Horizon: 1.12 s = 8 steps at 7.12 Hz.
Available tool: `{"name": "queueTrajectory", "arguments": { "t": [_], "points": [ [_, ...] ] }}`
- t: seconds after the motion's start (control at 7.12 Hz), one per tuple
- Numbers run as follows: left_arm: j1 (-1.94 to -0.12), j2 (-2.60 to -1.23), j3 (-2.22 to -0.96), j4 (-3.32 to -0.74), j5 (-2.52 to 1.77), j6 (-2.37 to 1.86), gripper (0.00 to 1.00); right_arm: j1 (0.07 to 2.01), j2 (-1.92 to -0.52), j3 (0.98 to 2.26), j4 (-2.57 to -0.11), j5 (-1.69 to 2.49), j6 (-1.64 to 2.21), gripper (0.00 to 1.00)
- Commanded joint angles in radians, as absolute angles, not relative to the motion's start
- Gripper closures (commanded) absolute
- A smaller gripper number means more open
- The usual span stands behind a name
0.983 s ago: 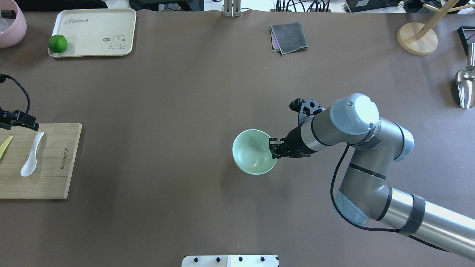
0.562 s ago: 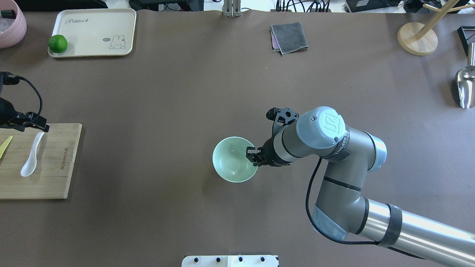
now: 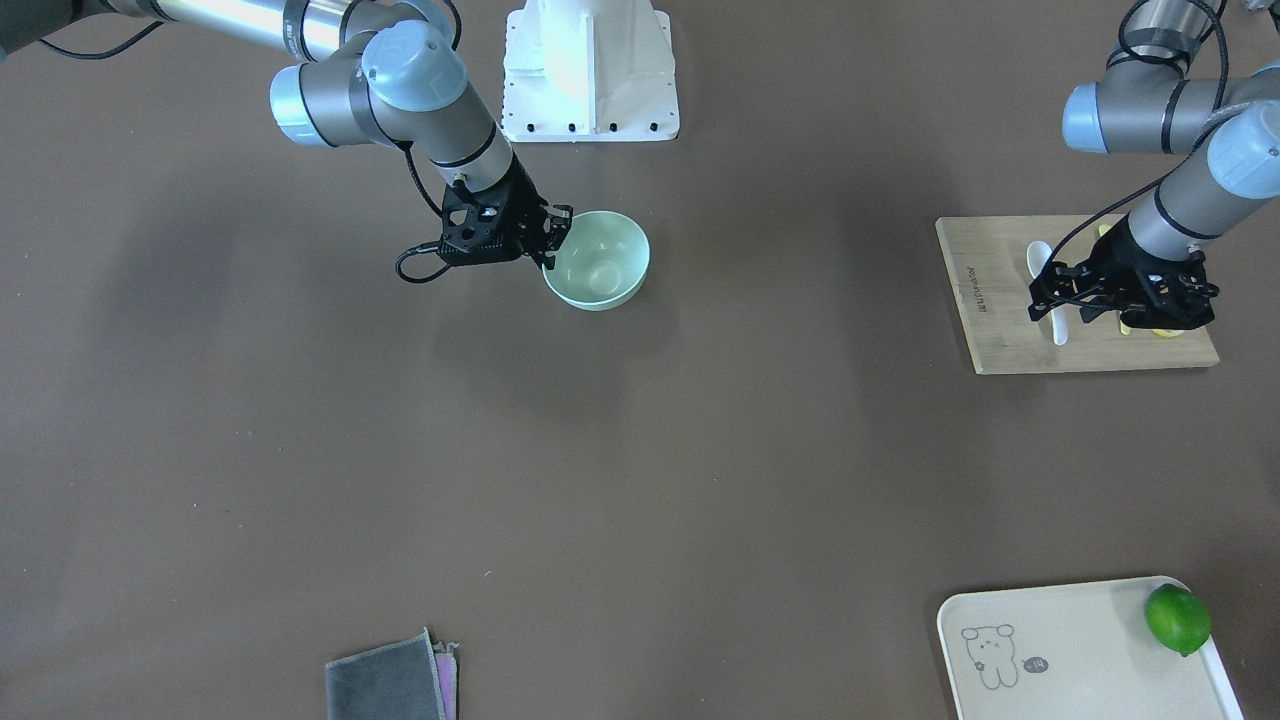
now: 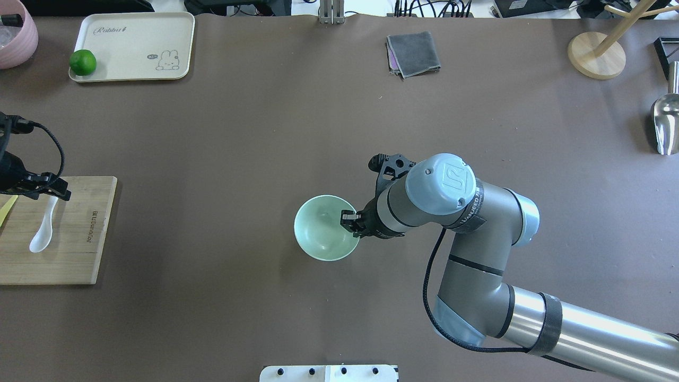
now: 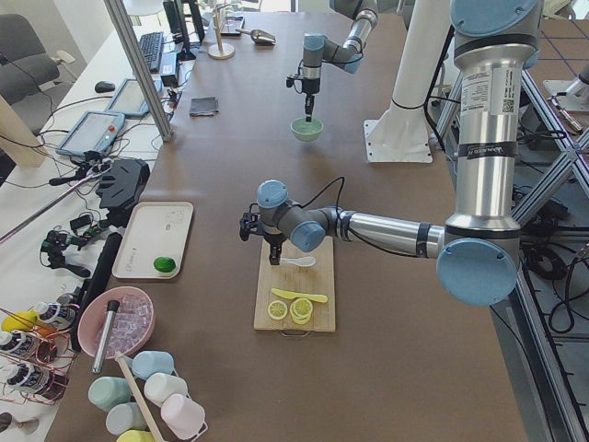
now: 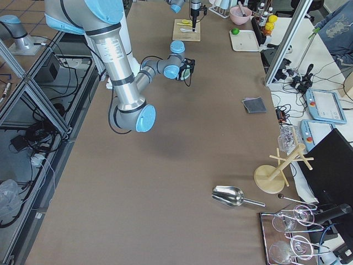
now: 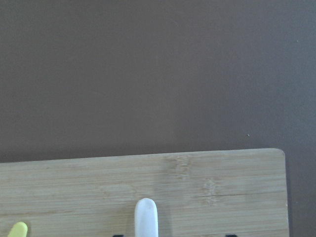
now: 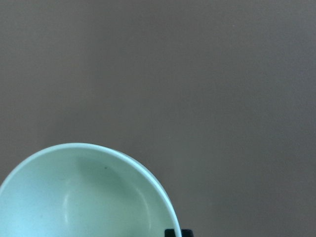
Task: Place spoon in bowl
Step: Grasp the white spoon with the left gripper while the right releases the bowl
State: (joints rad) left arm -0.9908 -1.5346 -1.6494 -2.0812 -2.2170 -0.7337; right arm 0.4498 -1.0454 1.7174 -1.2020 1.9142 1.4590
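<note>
The pale mint-green bowl (image 4: 323, 236) is near the table's middle and also shows in the front view (image 3: 600, 262) and the right wrist view (image 8: 84, 197). My right gripper (image 4: 351, 220) is shut on its rim on the robot's right side. I cannot tell whether the bowl rests on the table. The white spoon (image 4: 41, 233) lies on a bamboo cutting board (image 4: 79, 239) at the left edge. My left gripper (image 4: 50, 188) is open, just above the spoon's handle end (image 7: 146, 217), with one fingertip on each side of it.
A yellow knife (image 4: 6, 208) and lemon slices (image 5: 291, 309) lie on the board. A cream tray (image 4: 132, 32) with a lime (image 4: 83, 62) and a pink bowl (image 4: 18, 37) are at the far left. A grey cloth (image 4: 414, 53), a wooden stand (image 4: 597, 55) and a metal scoop (image 4: 666, 124) are at the far right.
My right gripper has moved the bowl to the left, toward the table's middle. My left gripper has come further in over the board, above the spoon's handle.
</note>
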Motion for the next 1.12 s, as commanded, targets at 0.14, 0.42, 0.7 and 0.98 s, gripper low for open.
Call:
{"name": "queueTrajectory", "arguments": {
  "t": [0.14, 0.42, 0.7, 0.98],
  "points": [
    [-0.988, -1.509, -1.651, -2.082, -2.218, -0.735, 0.3, 0.452, -1.042, 1.727, -1.203, 1.888, 1.459, 0.0],
    [-0.976, -1.508, -1.649, -2.082, -2.218, -0.741, 0.34, 0.462, -1.043, 1.74, -1.203, 1.89, 1.457, 0.0],
    [-0.965, -1.511, -1.64, -2.083, -2.22, -0.742, 0.4, 0.468, -1.043, 1.744, -1.203, 1.89, 1.459, 0.0],
    [-0.962, -1.514, -1.64, -2.083, -2.218, -0.742, 0.64, 0.475, -1.045, 1.744, -1.203, 1.891, 1.457, 0.0]
  ]
}}
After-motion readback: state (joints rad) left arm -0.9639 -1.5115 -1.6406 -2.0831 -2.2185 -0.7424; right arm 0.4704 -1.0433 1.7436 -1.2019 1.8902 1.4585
